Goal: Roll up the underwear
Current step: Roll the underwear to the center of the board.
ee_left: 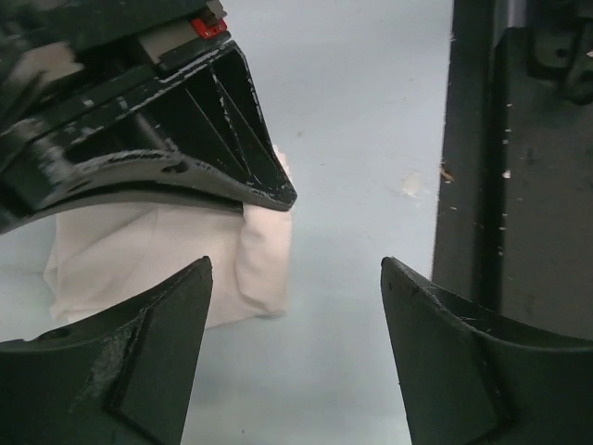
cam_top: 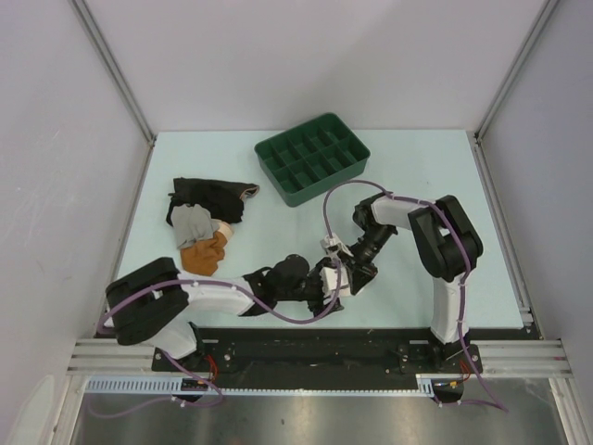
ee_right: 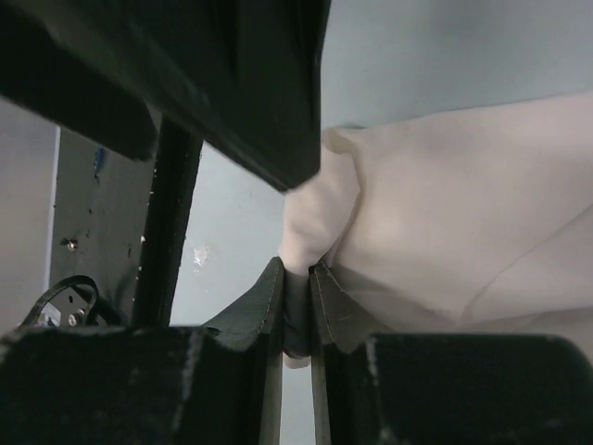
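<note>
The underwear (ee_left: pixel 148 255) is a cream fabric bundle lying on the pale table, partly folded. It fills the right of the right wrist view (ee_right: pixel 445 204). My right gripper (ee_right: pixel 296 297) is shut on a fold at the garment's edge, down at the table. It shows as a black body over the cloth in the left wrist view (ee_left: pixel 139 139). My left gripper (ee_left: pixel 296 269) is open and empty, jaws wide, just beside the garment's front edge and not touching it. In the top view both grippers, left (cam_top: pixel 324 283) and right (cam_top: pixel 350 272), meet near the table's front middle and hide the underwear.
A green compartment tray (cam_top: pixel 312 158) stands at the back middle. A pile at the left holds a black garment (cam_top: pixel 208 197), a grey-white one (cam_top: pixel 193 222) and an orange-brown one (cam_top: pixel 202 252). The black front rail (ee_left: pixel 519 185) runs close beside the left gripper.
</note>
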